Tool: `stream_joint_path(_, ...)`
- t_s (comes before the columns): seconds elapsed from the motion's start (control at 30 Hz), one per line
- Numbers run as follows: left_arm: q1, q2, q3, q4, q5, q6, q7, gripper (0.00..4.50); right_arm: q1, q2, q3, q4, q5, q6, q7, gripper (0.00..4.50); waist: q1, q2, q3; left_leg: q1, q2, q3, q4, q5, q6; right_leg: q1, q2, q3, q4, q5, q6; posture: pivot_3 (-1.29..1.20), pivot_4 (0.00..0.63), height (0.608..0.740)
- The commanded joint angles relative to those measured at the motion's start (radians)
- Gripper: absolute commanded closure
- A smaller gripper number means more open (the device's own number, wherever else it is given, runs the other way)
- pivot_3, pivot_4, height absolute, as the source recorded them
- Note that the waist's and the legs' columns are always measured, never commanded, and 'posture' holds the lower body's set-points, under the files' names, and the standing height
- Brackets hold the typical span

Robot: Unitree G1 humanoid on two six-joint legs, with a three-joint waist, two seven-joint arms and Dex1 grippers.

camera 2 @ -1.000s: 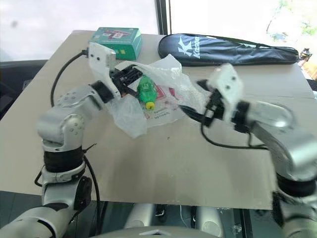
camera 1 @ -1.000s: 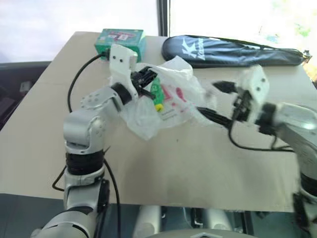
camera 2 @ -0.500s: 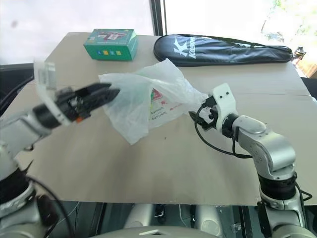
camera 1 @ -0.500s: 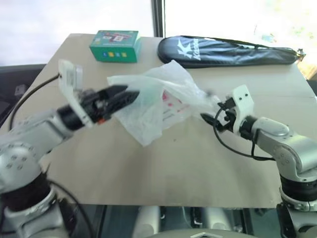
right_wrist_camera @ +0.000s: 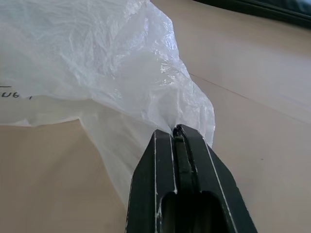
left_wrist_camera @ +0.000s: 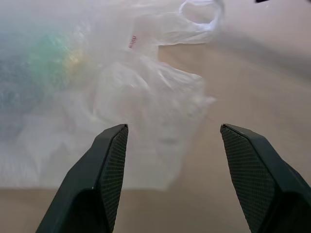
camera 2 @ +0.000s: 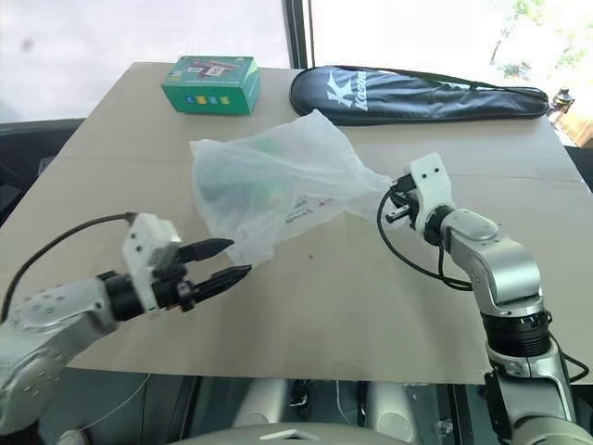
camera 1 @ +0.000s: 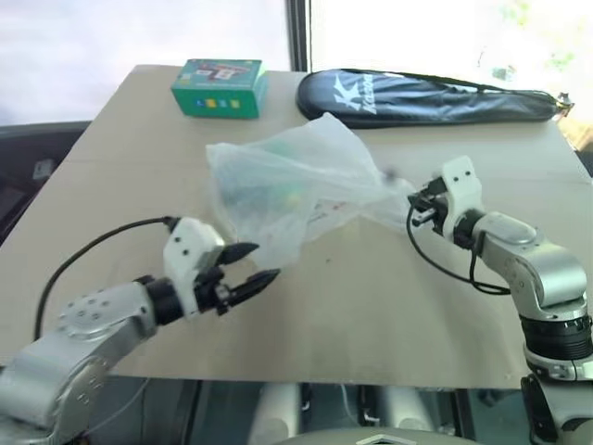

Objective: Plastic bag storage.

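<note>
Right gripper (right_wrist_camera: 177,131): fingers pressed together on a thin corner of the plastic bag (camera 2: 269,181), pinching a twisted wisp of film at the bag's right end (the wrist view shows the plastic gathered right between the tips).

Left gripper (camera 2: 222,260): fingers spread apart with nothing between them, just in front of the bag's near lower corner and not touching it.

Plastic bag, place: lying on the cardboard-coloured table (camera 2: 371,315), puffed up, just in front of the green box (camera 2: 209,84) and of the black racket cover (camera 2: 417,93).

Plastic bag, contents: something green with a yellowish spot shows through the film (left_wrist_camera: 53,53) (too blurred to name).

Long axis: roughly across the table, from the bulging left part to the narrow right end; the pinched tip points towards the right gripper.

Risk, slip: the hold is on very little film, so I judge a pull could slide the plastic out or tear it.

Risk, spill: lifting by that one end could tip the bag so the item inside slides out of whichever side is open.

Risk, miss: the left gripper closing where it stands would likely catch air.
</note>
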Motion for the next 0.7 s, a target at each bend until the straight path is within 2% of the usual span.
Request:
stream_joint_path(0.03,-0.081,0.002,-0.159,0.056,0.102,-0.02,0.018,1.35,-0.016,-0.015,-0.011,-0.048,-0.009,0.01,-0.005,4.47,0.0,0.0,0.0,0.0,0.0,0.0,0.0,0.0,0.0,-0.001,0.0,0.0,0.0,0.0,0.0,0.0,0.15,0.74)
stream_joint_path(0.07,-0.093,0.011,-0.194,0.066,0.123,-0.019,0.012,1.35,-0.015,-0.017,-0.009,-0.055,-0.011,0.017,-0.007,4.47,-0.001,0.0,0.0,-0.001,0.0,0.0,-0.001,0.0,0.0,-0.001,0.001,0.0,0.0,0.0,0.0,0.0,0.15,0.74)
stream_joint_path(0.17,-0.13,-0.006,-0.254,0.103,0.155,-0.017,0.015,2.14,-0.015,-0.013,-0.017,-0.087,-0.004,0.046,-0.014,4.5,-0.004,0.0,0.0,-0.001,0.001,0.002,-0.001,0.0,0.0,-0.002,0.001,0.002,-0.001,0.0,0.0,0.0,0.15,0.74)
stream_joint_path(0.23,-0.156,-0.031,-0.256,0.117,0.14,-0.011,0.017,3.05,-0.014,-0.006,-0.025,-0.104,0.001,0.066,-0.02,4.5,-0.003,0.0,0.0,-0.001,0.001,0.002,-0.001,0.0,0.0,-0.002,0.001,0.002,-0.001,0.0,0.0,0.0,0.15,0.74)
stream_joint_path(0.3,-0.177,-0.088,-0.192,0.106,0.042,0.029,0.028,3.86,-0.024,0.019,-0.059,-0.119,0.031,0.097,-0.026,4.5,-0.002,0.0,0.0,-0.001,0.001,0.002,-0.001,0.0,0.0,-0.002,0.001,0.001,0.0,0.0,0.0,0.0,0.15,0.74)
stream_joint_path(0.37,-0.202,-0.158,-0.081,0.099,-0.12,0.089,0.054,4.46,-0.047,0.057,-0.122,-0.132,0.086,0.136,-0.03,4.5,-0.002,0.0,0.0,-0.001,0.001,0.002,0.0,0.0,0.0,-0.002,0.0,0.001,0.0,0.0,0.0,0.0,0.15,0.74)
stream_joint_path(0.4,-0.243,-0.19,-0.001,0.121,-0.281,0.135,0.113,4.46,-0.071,0.09,-0.175,-0.133,0.131,0.154,-0.035,4.5,-0.002,0.0,0.0,-0.002,0.001,0.001,0.0,0.0,0.0,-0.002,0.0,0.001,0.0,0.0,0.0,0.0,0.15,0.74)
stream_joint_path(0.43,-0.294,-0.204,0.068,0.16,-0.466,0.162,0.199,4.46,-0.098,0.124,-0.232,-0.13,0.183,0.173,-0.04,4.5,-0.002,-0.001,0.0,-0.002,0.001,0.001,0.0,0.0,0.0,-0.002,0.0,0.001,0.0,0.0,0.0,0.0,0.15,0.74)
stream_joint_path(0.5,-0.456,-0.164,0.171,0.3,-0.959,0.095,0.438,4.46,-0.232,0.219,-0.411,-0.085,0.392,0.233,-0.066,4.5,-0.002,-0.001,0.001,-0.002,0.002,-0.003,0.002,0.001,0.0,-0.002,0.0,-0.001,0.002,0.0,0.0,0.0,0.15,0.74)
stream_joint_path(0.53,-0.528,-0.144,0.199,0.358,-1.094,0.059,0.524,4.46,-0.298,0.25,-0.476,-0.056,0.482,0.259,-0.083,4.5,-0.003,-0.001,0.001,-0.002,0.002,-0.004,0.003,0.001,-0.001,-0.001,0.001,-0.002,0.003,0.0,0.0,0.0,0.15,0.74)
stream_joint_path(0.57,-0.612,-0.136,0.224,0.417,-1.194,0.012,0.607,4.46,-0.37,0.268,-0.526,-0.019,0.557,0.276,-0.101,4.5,-0.005,-0.001,0.001,-0.001,0.002,-0.004,0.003,0.001,-0.001,0.0,0.001,-0.002,0.003,0.0,0.0,0.0,0.15,0.74)
stream_joint_path(0.63,-0.706,-0.128,0.243,0.481,-1.297,-0.043,0.718,4.46,-0.452,0.274,-0.573,0.03,0.637,0.298,-0.136,4.5,-0.004,-0.001,0.001,-0.002,0.001,-0.004,0.003,0.001,-0.001,0.0,0.0,-0.003,0.002,0.0,0.0,0.0,0.15,0.74)
stream_joint_path(0.7,-0.801,-0.111,0.253,0.558,-1.291,-0.081,0.776,4.46,-0.558,0.262,-0.605,0.117,0.693,0.291,-0.177,4.5,-0.003,-0.001,0.001,-0.001,0.0,-0.004,0.003,0.0,0.001,0.002,0.0,-0.003,0.0,0.0,0.0,0.0,0.15,0.74)
